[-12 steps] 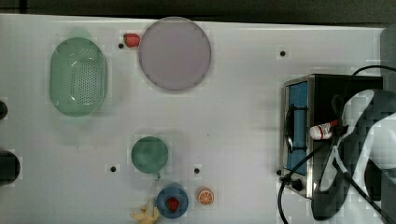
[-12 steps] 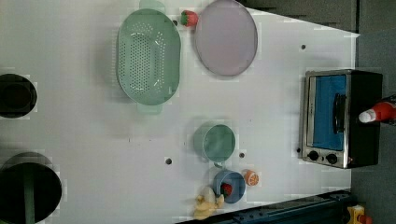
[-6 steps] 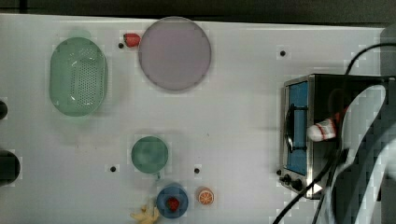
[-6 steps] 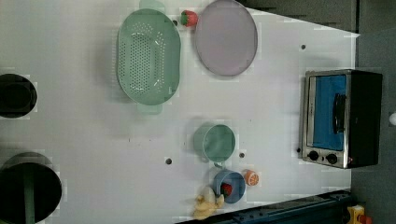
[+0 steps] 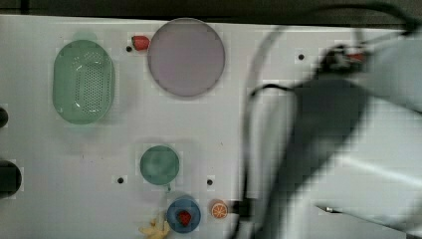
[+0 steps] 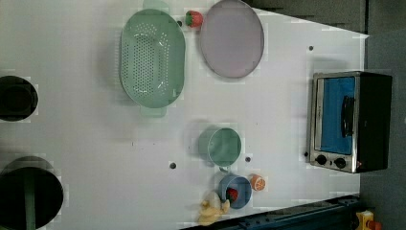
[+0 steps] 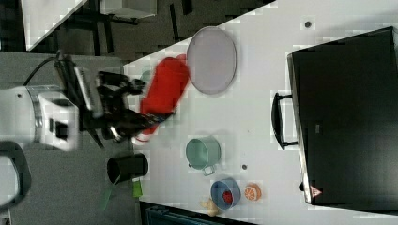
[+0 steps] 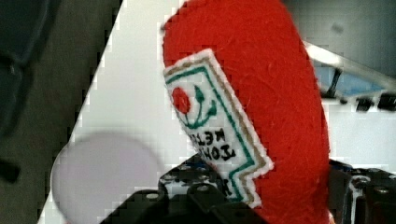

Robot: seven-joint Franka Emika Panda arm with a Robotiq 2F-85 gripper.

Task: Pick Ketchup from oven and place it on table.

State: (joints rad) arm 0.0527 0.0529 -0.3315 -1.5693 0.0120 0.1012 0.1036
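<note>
Gripping the ketchup (image 7: 162, 84) in clamped jaws, held above the table (image 7: 263, 103), apart from the oven (image 7: 345, 117).

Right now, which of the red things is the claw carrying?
The ketchup, the big red bottle with a white label, held by the claw. The small strawberry lies beside the round plate, untouched.

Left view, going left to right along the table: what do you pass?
Green colander → green cup → purple plate → orange slice → oven.
</note>
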